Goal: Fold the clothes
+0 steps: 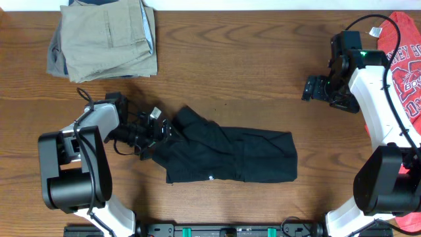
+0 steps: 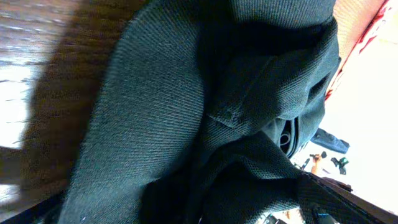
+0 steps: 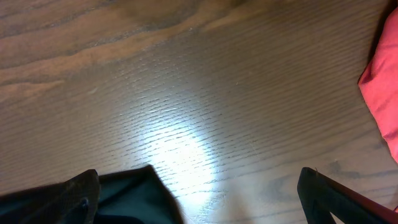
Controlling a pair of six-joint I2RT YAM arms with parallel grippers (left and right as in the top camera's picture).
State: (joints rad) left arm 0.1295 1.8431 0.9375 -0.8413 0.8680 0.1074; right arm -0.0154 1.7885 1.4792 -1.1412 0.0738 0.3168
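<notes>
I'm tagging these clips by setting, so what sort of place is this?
Probably a robot test bench for laundry folding: left arm and right arm at a wooden table, with a black T-shirt, folded khaki trousers and a red T-shirt.

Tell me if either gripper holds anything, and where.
Nothing is gripped. The right gripper hangs open over the table; the left gripper is open against the black T-shirt, at its left end.

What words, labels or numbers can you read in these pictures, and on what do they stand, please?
Red T-shirt: white lettering, partly cut off and too small to read surely.
White tag at the red T-shirt's edge: too small to read.
Black T-shirt: small white mark, too small to read.
So nothing can be quoted.
</notes>
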